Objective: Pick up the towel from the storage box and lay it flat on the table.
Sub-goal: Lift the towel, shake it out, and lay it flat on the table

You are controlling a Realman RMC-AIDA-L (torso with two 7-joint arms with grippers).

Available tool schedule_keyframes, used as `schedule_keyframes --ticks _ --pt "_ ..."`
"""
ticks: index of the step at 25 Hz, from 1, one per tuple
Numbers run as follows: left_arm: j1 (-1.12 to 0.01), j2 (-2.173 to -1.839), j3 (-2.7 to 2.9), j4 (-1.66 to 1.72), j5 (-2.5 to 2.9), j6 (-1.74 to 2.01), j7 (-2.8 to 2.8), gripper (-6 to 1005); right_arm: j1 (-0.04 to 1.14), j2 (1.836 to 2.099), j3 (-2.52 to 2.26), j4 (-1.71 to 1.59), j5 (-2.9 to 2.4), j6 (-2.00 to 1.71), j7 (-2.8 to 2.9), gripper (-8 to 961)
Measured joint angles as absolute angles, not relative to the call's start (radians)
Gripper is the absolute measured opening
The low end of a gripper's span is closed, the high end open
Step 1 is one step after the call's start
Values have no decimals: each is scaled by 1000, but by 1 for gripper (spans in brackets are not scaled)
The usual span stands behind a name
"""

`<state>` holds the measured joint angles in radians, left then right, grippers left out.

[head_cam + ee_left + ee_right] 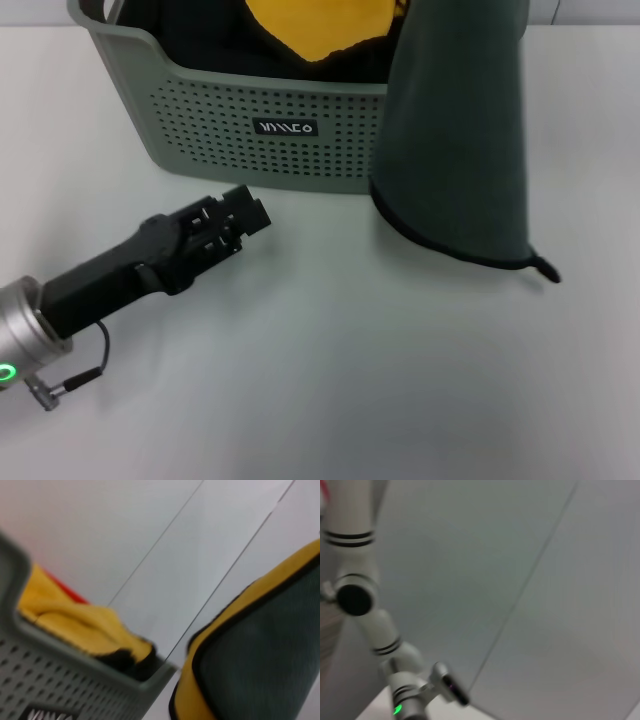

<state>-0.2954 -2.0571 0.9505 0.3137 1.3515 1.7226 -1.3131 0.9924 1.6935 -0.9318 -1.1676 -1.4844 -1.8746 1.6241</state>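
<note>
Above the white table (330, 380), near us, the left gripper (240, 222) is held in the air with nothing in it; whether its fingers are apart I cannot tell; behind it stands one storage box (250, 125) with one yellow cloth (320, 25) inside; one dark towel (455, 150) hangs beside the box, its bottom edge hanging above the table.

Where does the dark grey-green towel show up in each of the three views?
Head view: towel hangs at upper right, its lower hem hanging in the air beside the storage box.
Left wrist view: towel at lower right.
Right wrist view: not in it.
Shared landmark: the perforated storage box, in head and left wrist views.
</note>
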Motion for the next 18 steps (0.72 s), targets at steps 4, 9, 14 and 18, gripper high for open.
schedule_keyframes --ticks 4,9,14,18 --pt "-286 -2053 933 335 1286 1848 -1268 522 1053 1639 -889 -1186 -1525 -2010 1688 16" --pt "-301 -2061 931 392 1213 1972 -1241 560 1101 1642 -891 -1210 -1592 -2115 1700 17" --pt "-402 -2075 941 417 1225 1989 -1239 554 1105 1659 -894 -1257 -1603 -2144 1698 18" --pt "-486 -2084 949 413 1274 1990 -1243 550 1109 1660 -885 -1267 -1604 -2125 1697 19"
